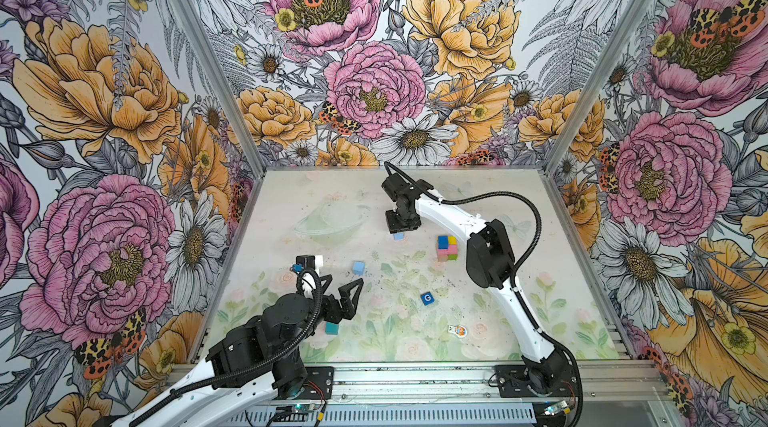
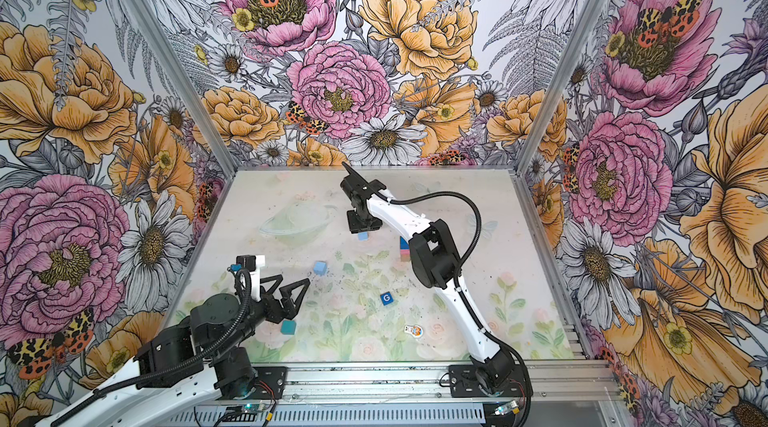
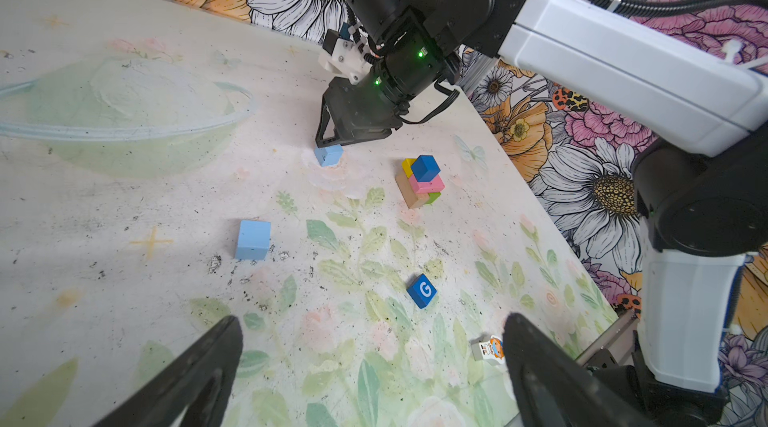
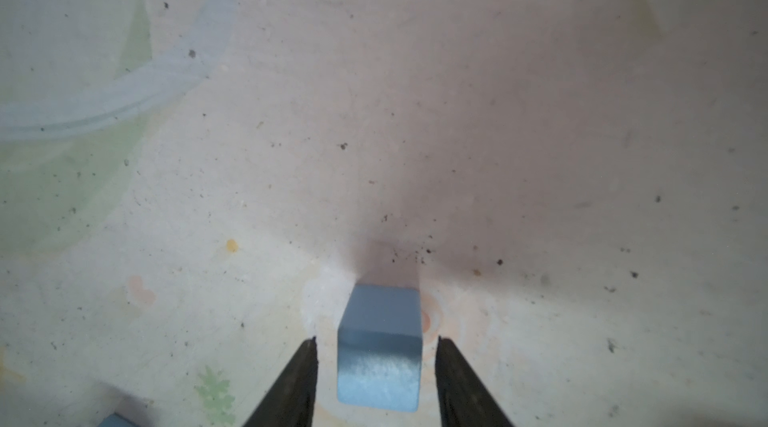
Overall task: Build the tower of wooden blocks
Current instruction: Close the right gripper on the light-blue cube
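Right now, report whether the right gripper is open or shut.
Open: the right gripper has fingers either side of the light blue cube, gaps visible.

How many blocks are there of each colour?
Light blue cubes: 2
Dark blue cubes: 2
Teal cube: 1
Yellow block: 1
Pink block: 1
Green block: 1
Plain wood block: 1
Total: 9 blocks in view

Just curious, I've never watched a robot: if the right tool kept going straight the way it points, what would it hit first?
Probably the table: the right tool points down, open, astride the light blue cube, so its tips would land either side of it.
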Tool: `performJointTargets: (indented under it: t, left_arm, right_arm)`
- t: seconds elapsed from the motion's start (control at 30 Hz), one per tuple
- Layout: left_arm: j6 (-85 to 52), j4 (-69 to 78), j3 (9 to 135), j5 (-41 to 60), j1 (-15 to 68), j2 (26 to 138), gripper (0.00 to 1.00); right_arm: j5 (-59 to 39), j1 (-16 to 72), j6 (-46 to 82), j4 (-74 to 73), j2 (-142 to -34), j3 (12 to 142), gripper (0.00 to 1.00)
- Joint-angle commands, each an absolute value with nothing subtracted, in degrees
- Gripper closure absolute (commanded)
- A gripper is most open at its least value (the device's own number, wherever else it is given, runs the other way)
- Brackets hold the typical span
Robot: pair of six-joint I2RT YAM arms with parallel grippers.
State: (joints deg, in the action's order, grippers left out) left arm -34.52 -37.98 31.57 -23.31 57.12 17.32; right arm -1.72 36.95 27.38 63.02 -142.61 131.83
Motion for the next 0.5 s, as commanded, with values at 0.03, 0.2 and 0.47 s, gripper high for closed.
performJointTargets:
  t: [0.03,0.2,0.47]
  left_arm:
    - [-34.3,-38.1,31.1,-23.1,56.8,16.5,0.01]
    - [-34.3,-38.0,31.1,-23.2,56.7,16.6,0.01]
    - [-34.3,-38.1,31.2,-23.2,56.8,16.6,0.01]
  right_arm:
    - [-0.7,37.3,27.8,63.7,-142.8,132.3,0.52]
    - [-0.6,37.4,27.7,63.9,-143.7,133.0,0.55]
    - [-1.2,37.4,27.5,64.1,-144.6,133.7,0.56]
